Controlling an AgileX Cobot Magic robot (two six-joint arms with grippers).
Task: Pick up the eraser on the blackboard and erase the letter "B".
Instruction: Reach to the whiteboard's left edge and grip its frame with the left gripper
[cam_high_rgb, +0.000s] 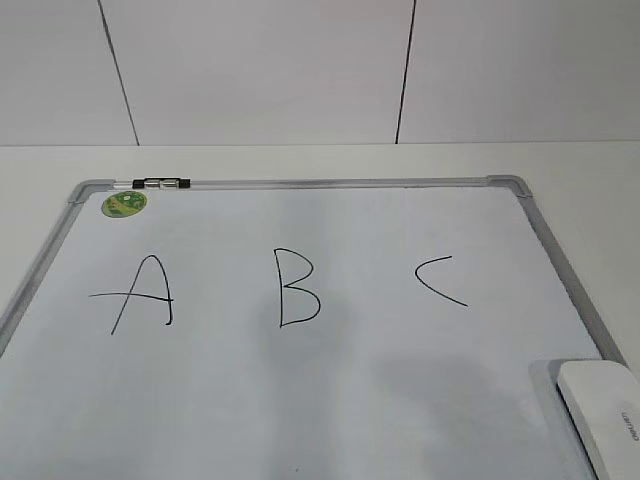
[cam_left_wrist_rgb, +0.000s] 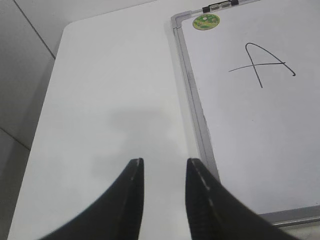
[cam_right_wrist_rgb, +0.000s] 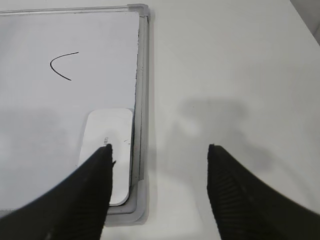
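Both jaws parted above white table (cam_left_wrist_rgb: 110, 90), blackboard (cam_high_rgb: 560, 260).

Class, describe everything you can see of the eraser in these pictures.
The eraser is a white block with rounded corners, plastic by its look, with small grey lettering on top. It lies flat in the near right corner of the blackboard, its long side along the grey frame, well apart from the letter "B". Nothing grips it: the right gripper hangs open above, one finger partly covering it in the wrist view.
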